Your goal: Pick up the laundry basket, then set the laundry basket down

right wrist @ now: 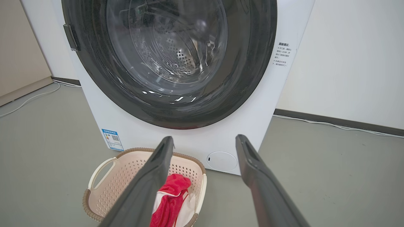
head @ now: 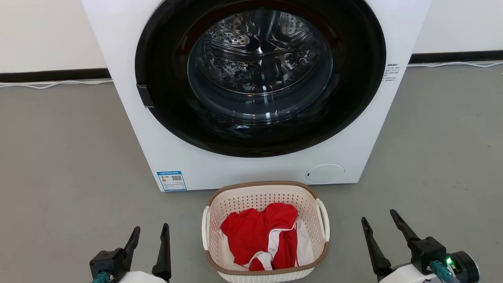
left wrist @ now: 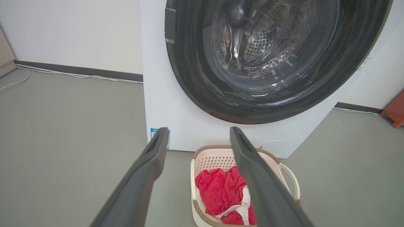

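In the head view, the laundry basket (head: 255,199) sits on the grey floor (head: 59,157) right in front of the washing machine (head: 133,118), centred between my two arms, with a red and white garment (head: 259,232) heaped inside it. The left gripper (head: 151,226) and right gripper (head: 378,215) flank it, well apart from its white loop handles (head: 325,220). Both have their fingers spread wide and hold nothing. I read that as a symmetrical start, so each side can reach its own handle. In the left wrist view, the left gripper (left wrist: 199,129) stands wide open above the floor. The basket (left wrist: 214,159) lies ahead and off to the right, partly behind one finger, so I would have to swing inward to reach it. In the right wrist view, the right gripper (right wrist: 204,137) is just as wide and empty, and the basket (right wrist: 126,176) lies low to the left with its near handle (right wrist: 98,171) showing. I judge the pick-up has not begun. The load looks light, but an uneven lift could tip the basket.
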### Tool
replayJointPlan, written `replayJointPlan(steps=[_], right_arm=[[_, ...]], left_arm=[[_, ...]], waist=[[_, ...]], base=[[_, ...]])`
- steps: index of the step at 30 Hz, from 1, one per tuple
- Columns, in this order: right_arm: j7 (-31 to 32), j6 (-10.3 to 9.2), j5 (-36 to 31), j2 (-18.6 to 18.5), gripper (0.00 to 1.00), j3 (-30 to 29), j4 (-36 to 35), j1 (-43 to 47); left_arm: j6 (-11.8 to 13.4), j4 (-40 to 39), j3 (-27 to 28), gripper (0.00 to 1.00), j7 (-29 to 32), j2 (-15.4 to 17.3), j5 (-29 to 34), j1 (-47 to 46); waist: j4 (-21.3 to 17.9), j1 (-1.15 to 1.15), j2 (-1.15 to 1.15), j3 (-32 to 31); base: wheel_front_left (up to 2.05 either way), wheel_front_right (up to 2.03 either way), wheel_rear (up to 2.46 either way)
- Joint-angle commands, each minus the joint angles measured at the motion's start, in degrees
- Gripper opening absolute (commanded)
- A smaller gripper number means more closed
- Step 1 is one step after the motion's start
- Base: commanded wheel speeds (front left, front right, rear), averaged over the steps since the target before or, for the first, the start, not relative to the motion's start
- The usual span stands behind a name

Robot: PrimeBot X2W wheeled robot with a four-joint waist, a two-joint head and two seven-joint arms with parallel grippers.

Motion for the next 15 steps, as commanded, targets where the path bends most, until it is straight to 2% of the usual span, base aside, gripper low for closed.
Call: replayJointPlan(steps=[1, 8, 15], right_arm=[[-0.8, 0.35, 0.2, -0.22, 1.0, 1.3, -1.19, -1.79], [-0.8, 0.35, 0.33, -0.02, 1.0, 1.19, -1.49, -2.07], [-0.8, 0.35, 0.87, 0.44, 1.0, 1.03, -1.34, -4.22]], left_arm=[[0.52, -1.16, 1.53, 1.0, -0.78, 0.6, 0.29, -1.08], [0.42, -1.13, 1.23, 1.0, -0.78, 0.6, 0.06, -1.5], [-0.1, -0.55, 0.34, 1.0, -0.78, 0.6, -0.29, -4.1]], waist=[[0.04, 0.0, 0.0, 0.06], [0.26, 0.0, 0.0, 1.03], [0.61, 0.0, 0.0, 4.79]], base=[[0.0, 0.0, 0.0], [0.0, 0.0, 0.0], [0.0, 0.0, 0.0]])
